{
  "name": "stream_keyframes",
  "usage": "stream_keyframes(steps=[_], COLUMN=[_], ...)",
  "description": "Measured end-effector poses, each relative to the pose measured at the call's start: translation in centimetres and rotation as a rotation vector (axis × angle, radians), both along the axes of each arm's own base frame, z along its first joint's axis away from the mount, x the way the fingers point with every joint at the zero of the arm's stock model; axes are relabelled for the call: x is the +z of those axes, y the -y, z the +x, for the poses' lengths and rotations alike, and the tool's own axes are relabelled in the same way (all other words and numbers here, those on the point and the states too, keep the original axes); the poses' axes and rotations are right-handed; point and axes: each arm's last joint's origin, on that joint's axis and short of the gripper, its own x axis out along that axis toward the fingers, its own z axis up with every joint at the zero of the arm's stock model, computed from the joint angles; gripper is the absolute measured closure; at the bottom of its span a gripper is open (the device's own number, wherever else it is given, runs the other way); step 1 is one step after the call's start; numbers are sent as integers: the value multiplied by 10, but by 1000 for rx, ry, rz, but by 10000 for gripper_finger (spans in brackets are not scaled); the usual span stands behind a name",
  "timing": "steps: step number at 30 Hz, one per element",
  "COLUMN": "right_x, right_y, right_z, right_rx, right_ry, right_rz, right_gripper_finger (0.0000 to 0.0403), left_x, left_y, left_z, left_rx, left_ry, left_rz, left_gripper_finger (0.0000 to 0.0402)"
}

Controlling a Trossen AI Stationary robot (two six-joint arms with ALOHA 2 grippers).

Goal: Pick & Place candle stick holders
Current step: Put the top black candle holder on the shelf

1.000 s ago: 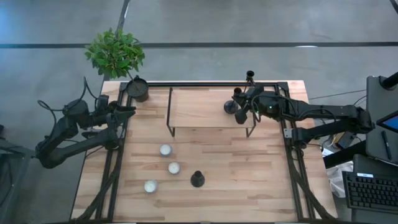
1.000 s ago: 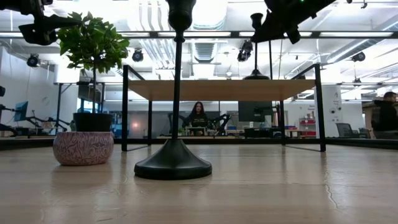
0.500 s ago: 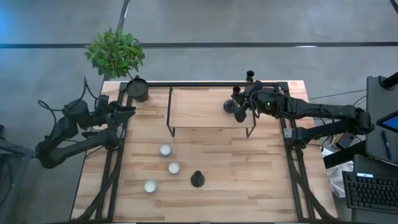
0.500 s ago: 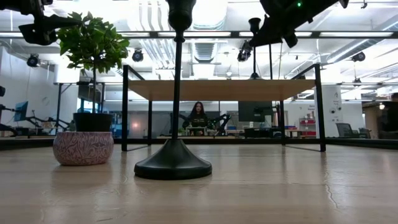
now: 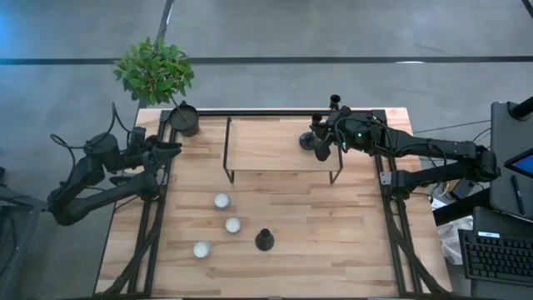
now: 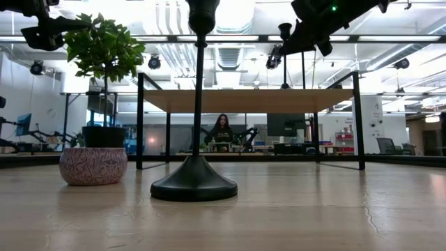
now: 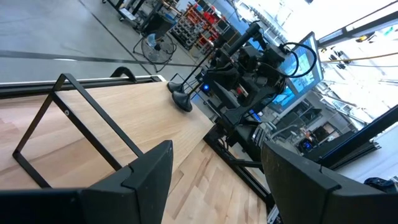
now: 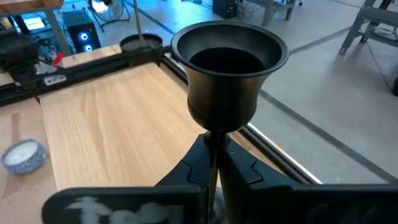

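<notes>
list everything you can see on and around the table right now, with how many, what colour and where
Candle stick holders: three, matte black; one held over the raised shelf's right end, one on the shelf's far right corner, one on the near middle of the table.
Candles: three, whitish, round, in a diagonal row on the table left of the near holder.
Raised shelf: one, wood top on a black frame, far middle of the table.
Potted plant: one, green in a black pot, far left corner.
Table: one, light wood with black rails.
Person: one, seated in the room behind.
Left claw: open, waiting at the left edge.
Right claw: shut on the held holder's stem.
</notes>
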Motion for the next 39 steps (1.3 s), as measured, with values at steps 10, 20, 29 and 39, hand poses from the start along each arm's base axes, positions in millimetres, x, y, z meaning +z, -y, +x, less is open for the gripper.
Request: stream_keyframes(steps=[10, 20, 29, 39], right_x=[-5, -8, -8, -7], right_y=[0, 4, 4, 4], right_z=[0, -2, -2, -1], right_rx=[12, -11, 5, 15], right_ry=[-10, -10, -1, 15], right_rz=[14, 24, 35, 24], right_gripper_finger=[392, 391, 390, 354], left_x=[0, 0, 0, 0], left_y=[0, 0, 0, 0], left_z=[0, 0, 0, 0], left_rx=[0, 0, 0, 0], left_ry=[0, 0, 0, 0], left_rz=[0, 0, 0, 0], left_gripper_finger=[161, 161, 161, 161])
